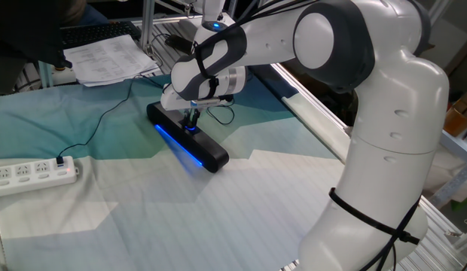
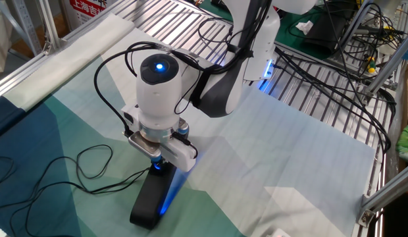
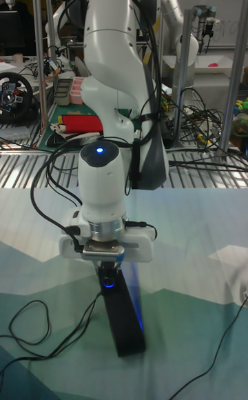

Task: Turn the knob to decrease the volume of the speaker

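Note:
The speaker (image 1: 190, 140) is a long black bar lying on the teal and white cloth, with a blue light strip glowing along its near edge; it also shows as the speaker (image 2: 152, 199) and the speaker (image 3: 125, 310). The knob (image 3: 108, 281) glows blue on its top, near the middle of the bar. My gripper (image 1: 191, 121) points straight down onto it, with its fingers closed around the knob. In the other fixed view the wrist hides the knob, and the gripper (image 2: 161, 162) is only partly visible. In the tall view the gripper (image 3: 107, 273) sits right above the blue glow.
A white power strip (image 1: 34, 173) lies at the left, with a thin black cable (image 1: 105, 113) running toward the speaker. Papers (image 1: 105, 57) and a keyboard (image 1: 98, 31) lie at the back. A metal rail (image 1: 316, 105) borders the table on the right. Loose cable loops (image 2: 92, 164) lie beside the bar.

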Tool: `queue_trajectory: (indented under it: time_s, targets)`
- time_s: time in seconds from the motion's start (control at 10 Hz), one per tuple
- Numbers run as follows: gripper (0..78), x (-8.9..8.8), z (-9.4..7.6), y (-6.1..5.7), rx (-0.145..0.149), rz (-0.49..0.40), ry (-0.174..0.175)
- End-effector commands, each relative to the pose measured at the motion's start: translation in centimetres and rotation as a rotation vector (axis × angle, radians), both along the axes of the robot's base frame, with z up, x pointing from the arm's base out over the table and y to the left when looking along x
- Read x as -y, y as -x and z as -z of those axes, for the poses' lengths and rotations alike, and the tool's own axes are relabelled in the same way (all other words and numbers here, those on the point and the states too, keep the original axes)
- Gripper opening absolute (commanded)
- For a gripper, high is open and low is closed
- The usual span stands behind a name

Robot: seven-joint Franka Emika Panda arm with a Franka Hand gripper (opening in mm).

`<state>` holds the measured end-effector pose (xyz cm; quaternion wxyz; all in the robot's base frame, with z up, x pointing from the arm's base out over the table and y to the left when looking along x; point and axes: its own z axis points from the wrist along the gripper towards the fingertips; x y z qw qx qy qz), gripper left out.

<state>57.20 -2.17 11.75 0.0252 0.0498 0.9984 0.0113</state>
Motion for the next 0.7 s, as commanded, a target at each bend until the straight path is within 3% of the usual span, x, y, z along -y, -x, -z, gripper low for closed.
queue_trajectory:
  time_s: [0.1,0.7]
  targets:
    - [1.2,-0.36,4.15,2.72,-0.068,-0.319,0.038]
    - [1.2,-0.27,4.19,2.86,-0.052,-0.268,0.045]
